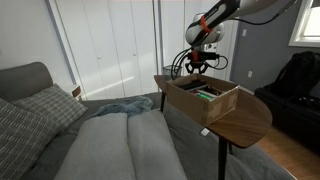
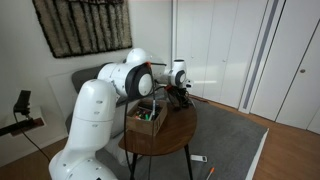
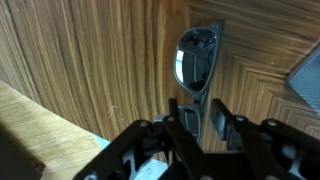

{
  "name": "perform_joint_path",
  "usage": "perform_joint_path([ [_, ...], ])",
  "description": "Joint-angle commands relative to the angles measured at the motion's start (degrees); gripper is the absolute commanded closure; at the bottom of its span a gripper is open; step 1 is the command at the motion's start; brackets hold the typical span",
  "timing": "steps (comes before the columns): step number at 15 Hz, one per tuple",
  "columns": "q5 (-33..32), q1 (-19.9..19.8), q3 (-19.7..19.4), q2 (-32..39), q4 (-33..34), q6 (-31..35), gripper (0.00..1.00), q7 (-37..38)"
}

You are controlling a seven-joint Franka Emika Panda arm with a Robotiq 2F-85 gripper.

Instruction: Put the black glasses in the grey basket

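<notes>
The black glasses [image 3: 195,58] lie on the round wooden table [image 3: 90,60], one dark lens showing clearly in the wrist view. My gripper [image 3: 203,122] is high over them, its two fingers seen on either side of the frame's near part. In both exterior views the gripper [image 1: 197,68] [image 2: 180,97] hangs at the far side of the table behind the cardboard box. The glasses are too small to make out there. The grey basket shows in part at the wrist view's right edge.
An open brown cardboard box [image 1: 203,98] [image 2: 150,118] with items inside takes up much of the table top [image 1: 245,120]. A grey bed with pillows [image 1: 60,125] stands beside the table. A grey patch [image 3: 308,80] shows at the wrist view's right edge.
</notes>
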Motion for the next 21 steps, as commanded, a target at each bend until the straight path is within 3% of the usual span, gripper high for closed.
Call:
perform_joint_path([
  [1,0.5,1.6,-0.7,-2.2,-2.6,-0.2,0.51,0.7],
  [9,0.8,1.5,-1.4,-2.0,-3.1,-0.2,0.6,1.5],
  [12,0.7,1.5,-1.8,-1.8,-2.9,-0.4,0.6,1.6],
  [14,0.8,1.6,-1.8,-1.5,-2.7,-0.7,0.85,1.4],
  [16,0.7,1.6,-1.8,-1.1,-2.5,-1.1,0.99,1.4],
  [21,0.4,1.6,-1.8,-4.1,-3.9,-0.6,0.99,0.9],
])
